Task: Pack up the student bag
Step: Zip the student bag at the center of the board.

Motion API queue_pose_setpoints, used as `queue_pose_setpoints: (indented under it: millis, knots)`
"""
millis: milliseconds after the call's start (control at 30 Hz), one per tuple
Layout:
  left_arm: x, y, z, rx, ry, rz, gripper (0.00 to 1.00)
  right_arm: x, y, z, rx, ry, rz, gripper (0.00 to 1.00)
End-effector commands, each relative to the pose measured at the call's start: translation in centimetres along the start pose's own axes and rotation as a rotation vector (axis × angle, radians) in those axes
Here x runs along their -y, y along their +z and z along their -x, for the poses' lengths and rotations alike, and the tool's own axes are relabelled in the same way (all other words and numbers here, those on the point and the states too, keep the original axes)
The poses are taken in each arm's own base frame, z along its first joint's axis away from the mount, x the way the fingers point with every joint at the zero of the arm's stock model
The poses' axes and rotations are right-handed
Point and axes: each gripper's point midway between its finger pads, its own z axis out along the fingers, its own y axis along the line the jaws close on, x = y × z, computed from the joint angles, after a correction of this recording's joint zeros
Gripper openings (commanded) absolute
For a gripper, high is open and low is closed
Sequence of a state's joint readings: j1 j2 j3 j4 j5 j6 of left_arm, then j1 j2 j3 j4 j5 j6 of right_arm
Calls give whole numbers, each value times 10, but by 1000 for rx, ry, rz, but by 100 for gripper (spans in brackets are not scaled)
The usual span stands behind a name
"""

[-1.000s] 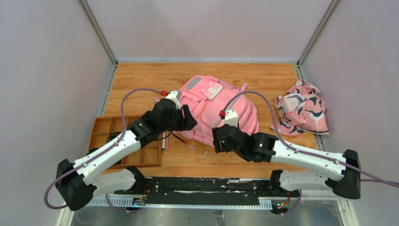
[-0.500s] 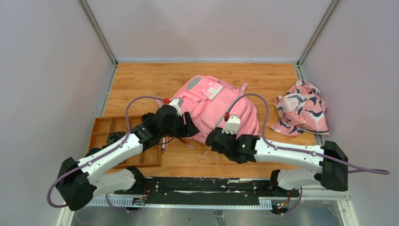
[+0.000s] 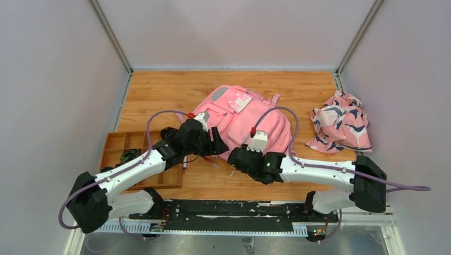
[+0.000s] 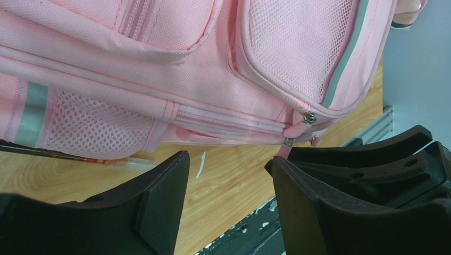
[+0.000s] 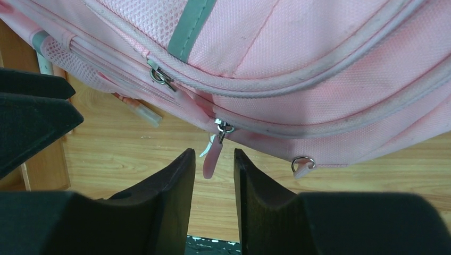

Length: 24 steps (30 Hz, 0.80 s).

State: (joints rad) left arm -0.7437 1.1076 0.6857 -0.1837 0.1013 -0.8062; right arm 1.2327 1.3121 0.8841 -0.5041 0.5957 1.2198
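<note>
A wooden bench is seen from above, and the large pink fabric backpack with grey trim is laid flat near its middle, its white-pink patch towards the far side. A crumpled pink cloth with a navy-white pattern is placed well apart to the right, and a brown wooden compartment tray to the left. The left end effector is held at the backpack's near-left edge, its jaws spread wide with nothing gripped. The right end effector is set at the near edge, its jaws narrowly apart on either side of a pink zipper pull tab, which is not visibly pinched.
</note>
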Motion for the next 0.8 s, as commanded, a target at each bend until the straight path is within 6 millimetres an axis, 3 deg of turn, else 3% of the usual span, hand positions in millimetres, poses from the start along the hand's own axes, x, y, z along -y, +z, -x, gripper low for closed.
queue_pose_setpoints:
  millis: [0, 100, 167, 200, 333, 467, 567, 633, 767]
  knots:
    - [0, 9, -3, 4, -7, -11, 66, 6, 9, 6, 43, 19, -35, 35]
    - [-2, 17, -4, 0, -19, -12, 66, 8, 9, 8, 52, 16, -36, 19]
    - [-3, 23, -5, -4, -26, -10, 65, 8, 7, 10, 49, 1, -27, 3]
    - [-3, 26, -6, -8, -28, -8, 63, 7, 5, 10, 43, -17, -18, 0]
    - [-6, 33, -3, -3, -19, 7, 42, 3, -7, 15, 4, -120, 26, 0]
    - [-16, 34, 3, 14, 11, 72, 31, 13, -23, 20, -42, -241, 36, 0]
    - [-24, 33, 11, 25, 34, 135, 15, 31, -34, 27, -63, -357, -23, 0]
    - [-31, 32, 22, 46, 45, 179, 0, 46, -41, 35, -61, -432, -91, 0]
    - [-47, 28, 49, 83, 85, 240, 0, 66, -43, 41, -63, -512, -140, 0]
